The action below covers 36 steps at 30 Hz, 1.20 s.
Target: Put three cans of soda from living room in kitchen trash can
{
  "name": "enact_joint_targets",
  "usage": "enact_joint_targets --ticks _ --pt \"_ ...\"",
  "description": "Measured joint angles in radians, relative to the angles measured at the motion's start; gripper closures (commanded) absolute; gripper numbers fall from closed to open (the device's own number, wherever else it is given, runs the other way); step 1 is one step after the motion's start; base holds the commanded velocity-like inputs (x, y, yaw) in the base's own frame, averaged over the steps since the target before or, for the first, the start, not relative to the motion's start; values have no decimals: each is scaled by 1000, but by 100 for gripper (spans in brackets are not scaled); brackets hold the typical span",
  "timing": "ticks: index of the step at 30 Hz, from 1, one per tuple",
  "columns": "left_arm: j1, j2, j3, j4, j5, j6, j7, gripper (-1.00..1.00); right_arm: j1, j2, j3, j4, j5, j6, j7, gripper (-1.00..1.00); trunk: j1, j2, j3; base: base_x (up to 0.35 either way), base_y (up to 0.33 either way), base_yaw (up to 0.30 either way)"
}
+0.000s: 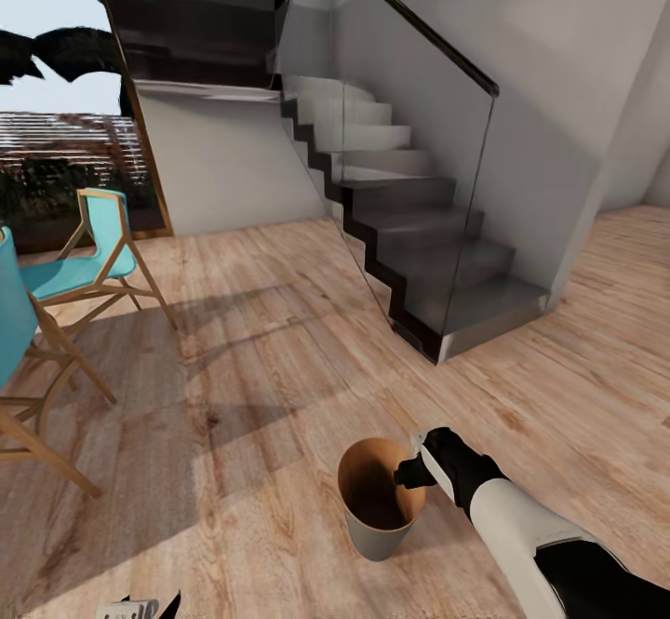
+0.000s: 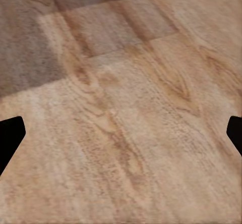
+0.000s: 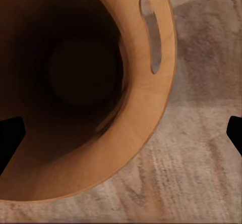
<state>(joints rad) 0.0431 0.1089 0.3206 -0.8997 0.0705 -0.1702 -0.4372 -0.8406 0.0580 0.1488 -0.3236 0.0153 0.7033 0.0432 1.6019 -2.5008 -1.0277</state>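
Note:
The tash can [image 1: 377, 498], a small tapered bin that is copper-brown inside and pale grey outside, stands out on the wood plank floor [image 1: 279, 340] near the foot of a staircase. My right gripper [image 1: 414, 470] hovers at the bin's right rim. In the right wrist view I look down into the tash can [image 3: 126, 133], and the right gripper [image 3: 121, 133] has its dark fingertips [image 3: 10, 138] wide apart, open. The bin's dark bottom looks bare. My left gripper [image 2: 121, 133] is open above bare floor. The cans of soda are out of view.
A dark staircase [image 1: 419, 237] with a glass balustrade [image 1: 409, 135] rises ahead, slightly to the right. Turquoise wooden-framed chairs [image 1: 93, 265] stand at the left by a large window [image 1: 56, 135]. Open plank floor lies between them and off to the right.

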Motion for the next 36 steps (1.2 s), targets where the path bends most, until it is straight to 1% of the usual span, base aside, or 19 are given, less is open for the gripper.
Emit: enact_joint_targets --ticks 14,28,36 --pt "0 0 0 1 0 0 1 -100 0 -5 -1 0 0 -1 0 -100 6 -3 -76 0 0 0" --pt "0 0 0 1 0 0 1 -100 0 -6 -1 -2 0 -2 2 -100 6 -3 -93 0 0 0" --pt "0 0 0 1 0 0 0 -100 0 -27 -4 -4 0 -2 4 -100 6 -3 -102 0 0 0"
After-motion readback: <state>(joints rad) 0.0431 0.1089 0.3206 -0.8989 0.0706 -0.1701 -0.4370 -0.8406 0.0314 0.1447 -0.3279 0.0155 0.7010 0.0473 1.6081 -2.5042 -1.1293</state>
